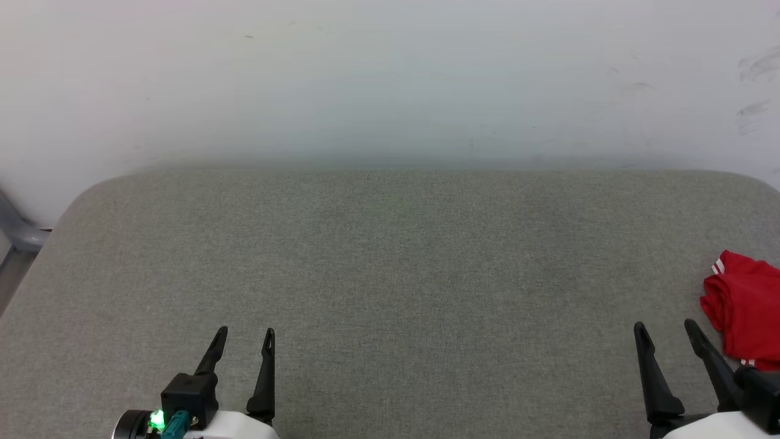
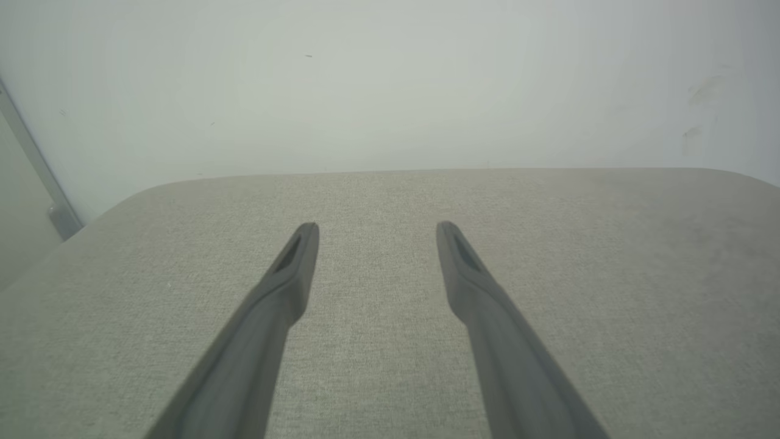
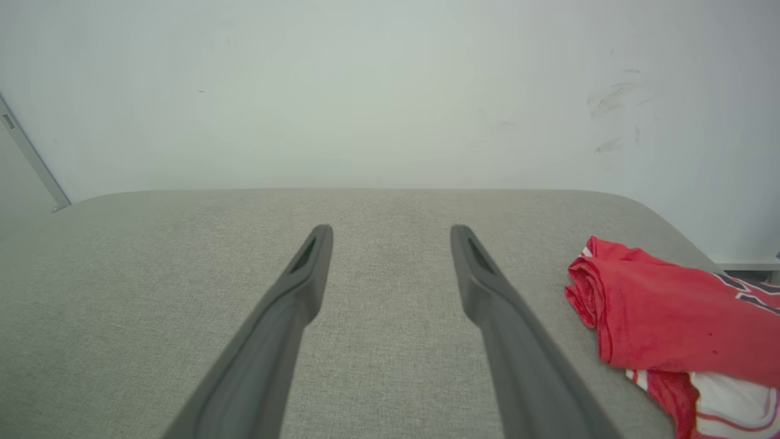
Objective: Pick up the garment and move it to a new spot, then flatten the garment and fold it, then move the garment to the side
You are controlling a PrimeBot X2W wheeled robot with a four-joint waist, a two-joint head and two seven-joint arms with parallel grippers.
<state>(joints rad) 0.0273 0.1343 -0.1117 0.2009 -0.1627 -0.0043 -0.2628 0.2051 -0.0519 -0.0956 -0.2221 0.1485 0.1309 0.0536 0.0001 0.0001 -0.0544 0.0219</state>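
Here is the grey fabric-covered surface (image 1: pixel 390 274), broad and round-cornered, running up to a pale wall (image 1: pixel 390 79) with a few faint scuffs on its right; the left end effector (image 1: pixel 246 330) sits low at the near left, two long dark fingers (image 2: pixel 274 317) pointing away from the robot, clearly apart with bare grey cloth between them, gripping nothing; a small green light (image 1: pixel 157 419) glows on its wrist housing.

Over on the near right, the right end effector (image 1: pixel 664 324) mirrors it; fingers spread wide, tips above the surface, nothing clamped between them.

And there is the garment (image 1: pixel 743 305), out at the far right edge of the surface, cut off by the head view's right border; it lies in a bunched red heap, folds rolled over on its left side, a bit of red-and-white stripe trim showing at its top corner and again at its lower edge.

From the right wrist view the heap sits just to the right of the right-hand finger, a strip of grey cloth showing between them, so not touching; dark white-outlined lettering peeks out at the far right, and a white sleeve with a red stripe pokes out underneath the red.

A grey metal bar (image 1: pixel 18 231) shows past the surface's left corner.
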